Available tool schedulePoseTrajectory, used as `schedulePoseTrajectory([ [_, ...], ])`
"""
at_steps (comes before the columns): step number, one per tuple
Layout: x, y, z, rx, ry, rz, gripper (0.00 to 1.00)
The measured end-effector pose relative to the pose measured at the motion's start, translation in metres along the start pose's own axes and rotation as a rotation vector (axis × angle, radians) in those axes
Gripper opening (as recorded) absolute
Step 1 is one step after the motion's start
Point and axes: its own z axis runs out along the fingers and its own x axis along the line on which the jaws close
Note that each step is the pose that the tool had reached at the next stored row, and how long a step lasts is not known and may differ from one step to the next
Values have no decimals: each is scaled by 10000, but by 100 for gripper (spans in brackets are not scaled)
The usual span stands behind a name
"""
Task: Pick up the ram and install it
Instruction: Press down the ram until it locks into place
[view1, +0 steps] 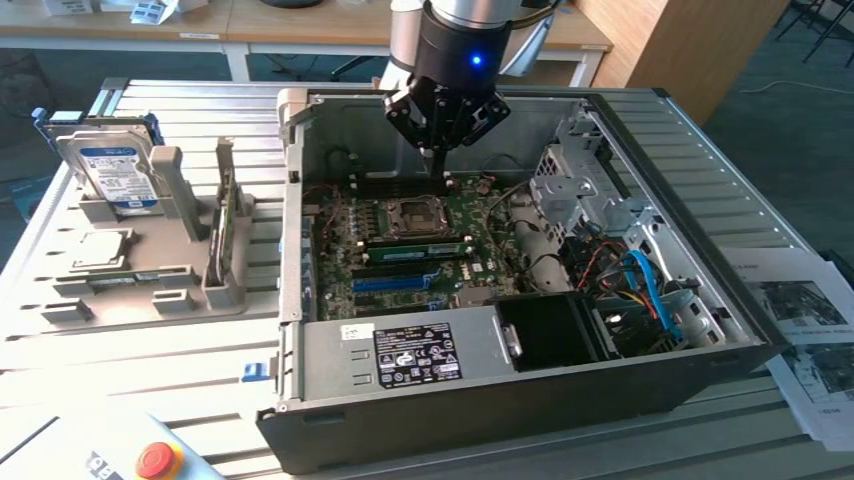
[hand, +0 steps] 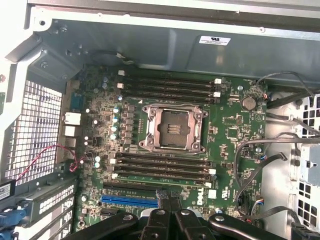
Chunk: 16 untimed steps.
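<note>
Up over the board (view1: 501, 200) inside the open case (view1: 534, 390), holding the gripper (view1: 438, 150) shut on nothing, likely so the thin tips can fit down between the parts. Can spot the ram (view1: 420, 248) as a green stick along the slots (hand: 162, 162) just beside the socket (view1: 407, 215). Probably plugged in there, though hard to be sure from this far.

My gripper (hand: 169, 212) hangs pinched shut over the motherboard (hand: 230, 120), just beside the blue expansion slot (hand: 129, 201). The empty processor socket (hand: 173, 128) sits mid-board between dark memory slots (hand: 167, 86).
</note>
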Motion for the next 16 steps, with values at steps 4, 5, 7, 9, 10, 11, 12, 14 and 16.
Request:
schedulePoseTrajectory([
  [4, -1, 0, 0, 31, -5, -2, 10],
  [5, 0, 0, 0, 42, -8, -1, 10],
  [7, 0, 0, 0, 60, -17, -1, 10],
  [9, 0, 0, 0, 78, -26, 0, 10],
  [10, 0, 0, 0, 87, -30, -1, 10],
  [11, 0, 0, 0, 93, -33, -1, 10],
  [12, 0, 0, 0, 100, -34, -1, 10],
  [14, 0, 1, 1, 126, -37, 0, 10],
  [16, 0, 0, 0, 153, -39, 1, 10],
])
